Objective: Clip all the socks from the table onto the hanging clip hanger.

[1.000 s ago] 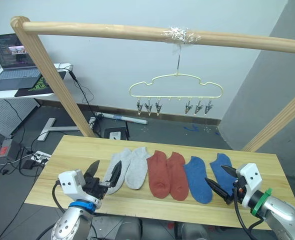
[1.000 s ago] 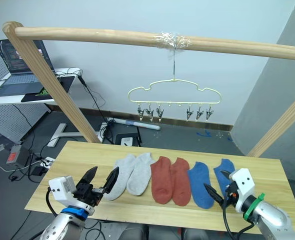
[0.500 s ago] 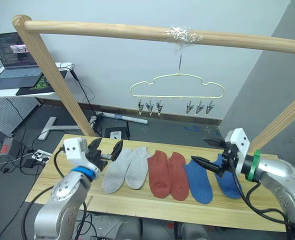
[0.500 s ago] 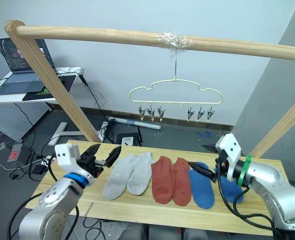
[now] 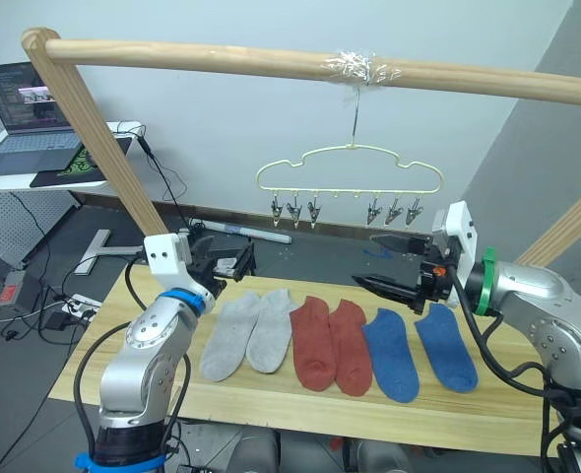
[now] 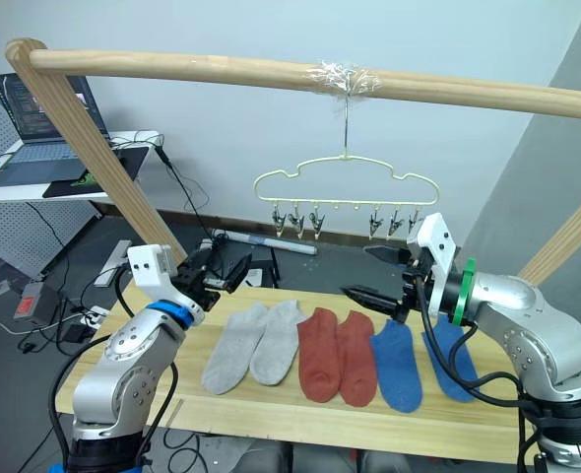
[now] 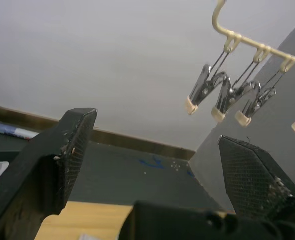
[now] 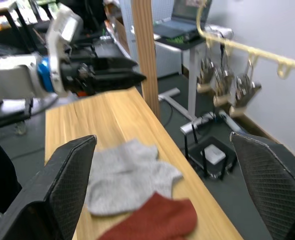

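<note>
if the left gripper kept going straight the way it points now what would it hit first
Probably nothing close by. The left gripper, open, points up and away over the table's far edge. In its wrist view the hanger's clips hang off to one side, and the plain wall lies ahead. Depth is unclear.

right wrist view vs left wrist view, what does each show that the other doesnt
Right wrist view alone: two grey socks, a red sock, the left gripper open, a wooden post and a laptop.
Left wrist view alone: a blue mark on the floor.
Both: the table, the hanger with its clips, and the pale wall.
</note>
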Available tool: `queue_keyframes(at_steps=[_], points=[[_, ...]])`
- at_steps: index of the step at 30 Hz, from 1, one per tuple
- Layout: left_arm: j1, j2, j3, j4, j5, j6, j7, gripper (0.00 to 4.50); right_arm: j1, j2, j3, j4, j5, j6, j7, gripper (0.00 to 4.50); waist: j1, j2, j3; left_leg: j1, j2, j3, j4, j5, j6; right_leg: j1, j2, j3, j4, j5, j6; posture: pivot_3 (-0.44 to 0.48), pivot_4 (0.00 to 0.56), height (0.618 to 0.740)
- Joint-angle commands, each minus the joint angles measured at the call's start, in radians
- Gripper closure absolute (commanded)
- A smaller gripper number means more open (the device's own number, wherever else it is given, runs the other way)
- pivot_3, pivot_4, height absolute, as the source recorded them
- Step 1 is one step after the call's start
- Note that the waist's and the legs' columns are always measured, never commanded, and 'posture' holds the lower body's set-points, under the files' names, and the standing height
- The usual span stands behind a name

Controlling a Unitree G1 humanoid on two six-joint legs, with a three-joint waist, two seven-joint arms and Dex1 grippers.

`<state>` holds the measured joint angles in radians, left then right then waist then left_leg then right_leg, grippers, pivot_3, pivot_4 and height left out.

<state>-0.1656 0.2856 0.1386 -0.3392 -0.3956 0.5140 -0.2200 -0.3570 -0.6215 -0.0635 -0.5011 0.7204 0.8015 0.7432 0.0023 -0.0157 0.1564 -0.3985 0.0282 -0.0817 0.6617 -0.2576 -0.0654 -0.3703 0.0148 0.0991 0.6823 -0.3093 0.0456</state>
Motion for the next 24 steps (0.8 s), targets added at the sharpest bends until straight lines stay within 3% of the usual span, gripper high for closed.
queue_keyframes(at_steps=[1,12,16,23,24], points=[[-0.042,-0.014,-0.022,0.009,0.023,-0.024,0.004,0.03,-0.044,0.012,-0.041,-0.026,0.065,0.013,-0.017,0.00,0.000,0.000,0.000,0.000,0.000,0.000,0.000,0.000,0.000,0.000,0.000,0.000,0.000,0.000,0.000,0.068,0.105,0.740],[-0.115,-0.039,-0.058,0.073,0.074,-0.015,0.016,0.03,-0.067,0.010,-0.032,-0.037,0.096,0.017,-0.038,0.00,-0.001,0.000,0.000,0.000,0.000,0.000,0.000,0.000,0.000,-0.001,0.000,0.000,0.000,0.000,0.000,0.066,0.108,0.740],[-0.118,-0.050,-0.074,0.081,0.095,-0.031,0.016,0.93,-0.053,0.004,-0.032,-0.048,0.096,0.013,-0.044,0.00,-0.001,0.000,0.000,0.000,0.000,0.000,0.000,0.000,0.000,-0.001,0.000,0.000,0.000,0.000,0.000,0.056,0.111,0.740],[-0.170,-0.076,-0.090,0.139,0.131,-0.064,0.019,0.93,-0.048,0.001,-0.031,-0.057,0.100,0.011,-0.053,0.00,-0.002,0.000,0.000,-0.001,0.000,0.000,0.000,0.000,0.000,-0.001,0.000,0.000,0.000,0.000,0.000,0.050,0.112,0.740],[-0.175,-0.079,-0.092,0.147,0.137,-0.068,0.021,1.28,-0.048,0.001,-0.031,-0.058,0.100,0.011,-0.053,0.00,-0.002,0.000,0.000,-0.001,0.000,0.000,0.000,0.000,0.000,-0.001,0.000,0.000,0.000,0.000,0.000,0.050,0.112,0.740]])
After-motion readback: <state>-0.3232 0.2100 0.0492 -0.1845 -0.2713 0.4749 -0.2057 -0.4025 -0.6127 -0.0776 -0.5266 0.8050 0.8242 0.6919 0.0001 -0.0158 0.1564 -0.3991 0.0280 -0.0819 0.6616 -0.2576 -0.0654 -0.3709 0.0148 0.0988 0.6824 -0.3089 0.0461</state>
